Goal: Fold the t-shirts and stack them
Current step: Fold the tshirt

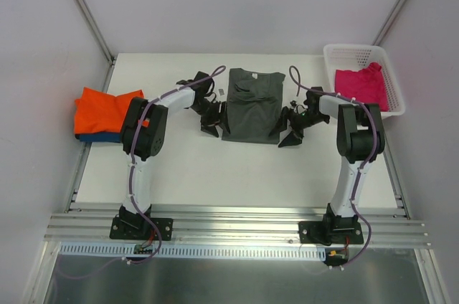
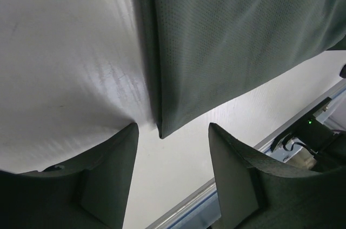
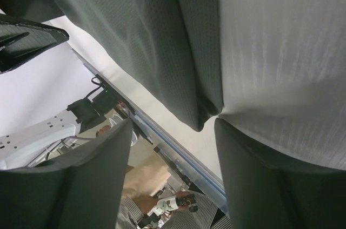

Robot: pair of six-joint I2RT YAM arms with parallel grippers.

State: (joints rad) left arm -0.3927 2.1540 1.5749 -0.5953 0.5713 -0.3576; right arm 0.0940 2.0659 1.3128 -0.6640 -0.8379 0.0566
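The dark grey t-shirt (image 1: 249,103) lies flat in the middle of the table, its sides folded in. My left gripper (image 1: 209,126) is at the shirt's near left corner and my right gripper (image 1: 290,135) at its near right corner. In the left wrist view the grey shirt (image 2: 227,40) ends in a corner that reaches just between the tips of the open left gripper (image 2: 173,127). In the right wrist view the shirt (image 3: 140,29) has its corner close to the right finger of the open right gripper (image 3: 173,123). Neither gripper pinches cloth.
A folded orange t-shirt (image 1: 104,109) rests on a blue one (image 1: 97,136) at the table's left edge. A magenta t-shirt (image 1: 362,83) sits crumpled in the white mesh basket (image 1: 355,49) at the back right. An aluminium rail (image 1: 237,221) runs along the near edge.
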